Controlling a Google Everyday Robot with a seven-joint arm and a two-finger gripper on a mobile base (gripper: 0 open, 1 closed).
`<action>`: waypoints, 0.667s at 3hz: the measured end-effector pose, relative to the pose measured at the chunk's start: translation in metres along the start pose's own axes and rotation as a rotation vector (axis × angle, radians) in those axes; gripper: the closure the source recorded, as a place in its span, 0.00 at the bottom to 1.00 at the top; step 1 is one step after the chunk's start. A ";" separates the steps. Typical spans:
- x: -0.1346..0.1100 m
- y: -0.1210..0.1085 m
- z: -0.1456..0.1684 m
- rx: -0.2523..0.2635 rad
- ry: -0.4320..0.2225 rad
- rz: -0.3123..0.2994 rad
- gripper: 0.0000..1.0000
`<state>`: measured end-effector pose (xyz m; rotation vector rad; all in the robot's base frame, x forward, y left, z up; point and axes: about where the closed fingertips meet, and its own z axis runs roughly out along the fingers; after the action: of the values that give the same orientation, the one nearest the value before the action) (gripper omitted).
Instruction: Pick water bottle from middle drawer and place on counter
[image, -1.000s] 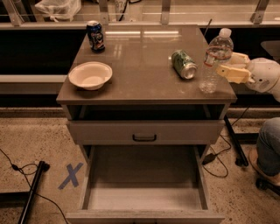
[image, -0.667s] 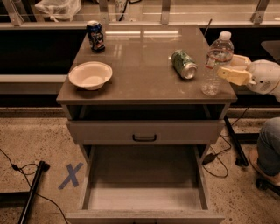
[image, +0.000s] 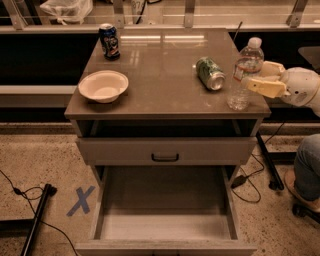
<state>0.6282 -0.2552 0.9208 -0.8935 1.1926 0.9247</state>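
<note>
The water bottle (image: 242, 75), clear with a white cap, stands upright on the counter (image: 160, 75) near its right edge. My gripper (image: 254, 76) reaches in from the right, with its cream fingers (image: 265, 87) open around the bottle's middle. The middle drawer (image: 162, 200) is pulled out below, and nothing lies on its floor.
A green can (image: 210, 73) lies on its side just left of the bottle. A white bowl (image: 103, 86) sits at the counter's left front and a blue can (image: 109, 41) stands at the back left. The drawer front with a black handle (image: 165, 157) is above the open drawer. A person's leg (image: 305, 170) is at the right.
The bottle has come down slightly onto the counter with my gripper. Nothing else has moved.
</note>
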 end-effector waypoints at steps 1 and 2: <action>0.000 0.000 0.003 -0.005 -0.001 0.000 0.00; 0.000 0.001 0.003 -0.005 0.000 0.000 0.00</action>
<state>0.6287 -0.2523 0.9215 -0.8974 1.1906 0.9279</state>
